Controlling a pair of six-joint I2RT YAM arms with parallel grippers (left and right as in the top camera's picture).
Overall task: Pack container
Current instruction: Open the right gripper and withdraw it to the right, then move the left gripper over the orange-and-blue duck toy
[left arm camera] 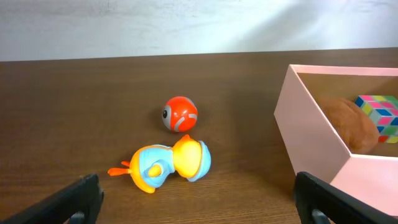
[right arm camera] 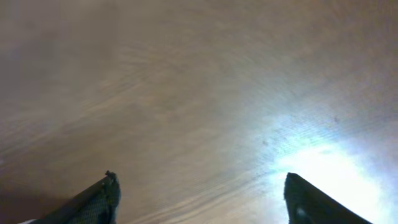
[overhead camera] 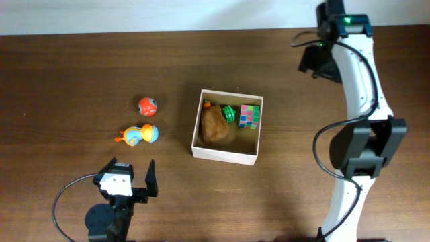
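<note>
The container (overhead camera: 224, 154) is a square white-walled box at the table's middle, also seen at the right of the left wrist view (left arm camera: 311, 130). Inside lie a brown plush (overhead camera: 214, 125), a green toy (overhead camera: 230, 113) and a colourful cube (overhead camera: 250, 115). Left of it on the wood rest a red ball (overhead camera: 147, 105) (left arm camera: 180, 114) and an orange-and-blue duck toy (overhead camera: 138, 135) (left arm camera: 165, 165). My left gripper (overhead camera: 130, 173) (left arm camera: 196, 199) stands open near the front edge, the duck just ahead of it. My right gripper (overhead camera: 316, 59) (right arm camera: 199, 193) is open over bare wood at the back right, empty.
The right arm's white links (overhead camera: 363, 101) rise along the table's right side. The left arm's base and cable (overhead camera: 101, 218) sit at the front left. A pale wall runs behind the table's far edge.
</note>
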